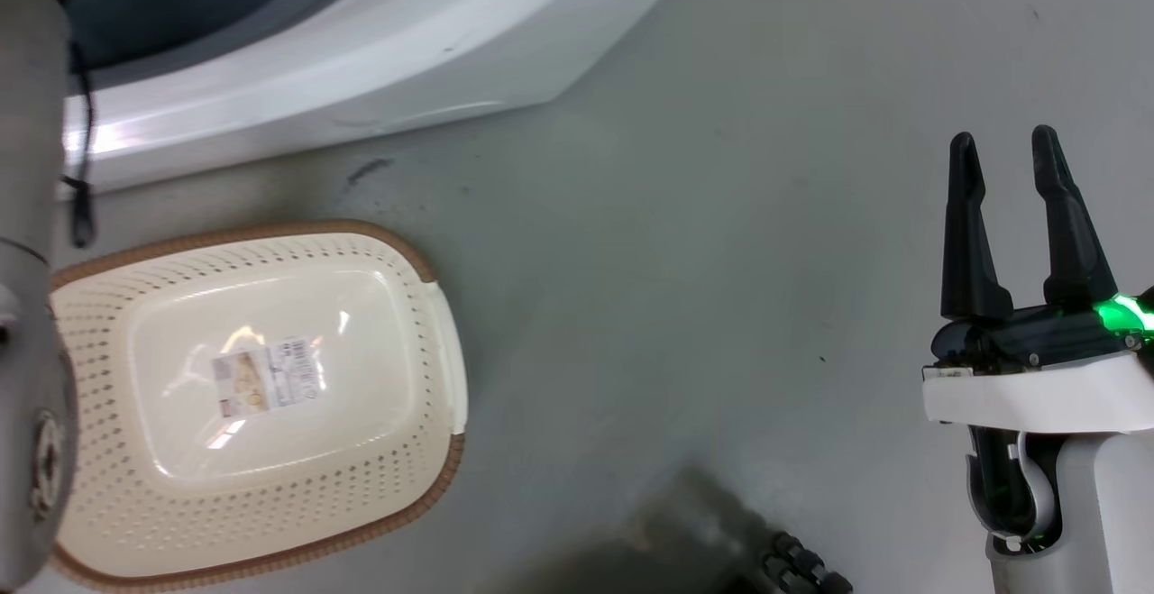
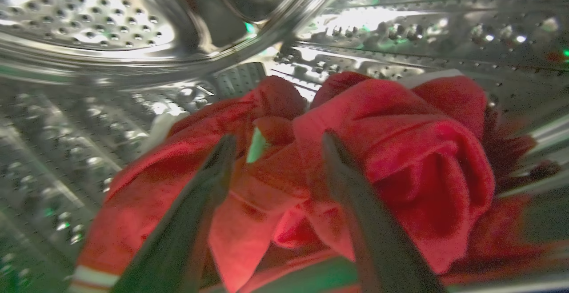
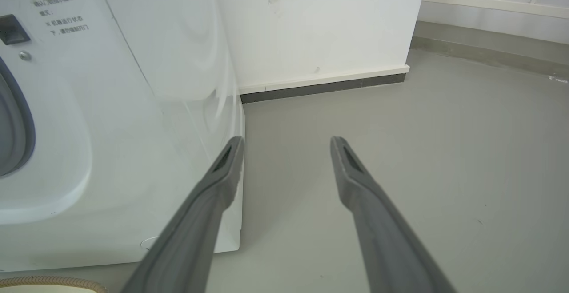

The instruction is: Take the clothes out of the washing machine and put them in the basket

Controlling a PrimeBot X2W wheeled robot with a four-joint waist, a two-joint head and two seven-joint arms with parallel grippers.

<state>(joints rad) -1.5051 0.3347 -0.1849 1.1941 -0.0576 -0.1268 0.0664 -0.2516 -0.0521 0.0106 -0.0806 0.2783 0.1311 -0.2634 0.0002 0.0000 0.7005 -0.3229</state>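
The grey painted floor runs from a white wall to the foot of the machine. The bright red soft fabric clothes with white trim lie bunched low in the shiny perforated steel drum of the large white front-loading washing machine. I read my left gripper as inside the drum, its two dark fingers spread wide, with a red fold between the tips (I cannot confirm contact). The small cream-white perforated plastic basket with a brown woven-look rim stands on the floor near the machine's front, its paper label visible on the smooth bottom. My right gripper hangs over bare floor, well apart from the basket, fingers parted and holding nothing.
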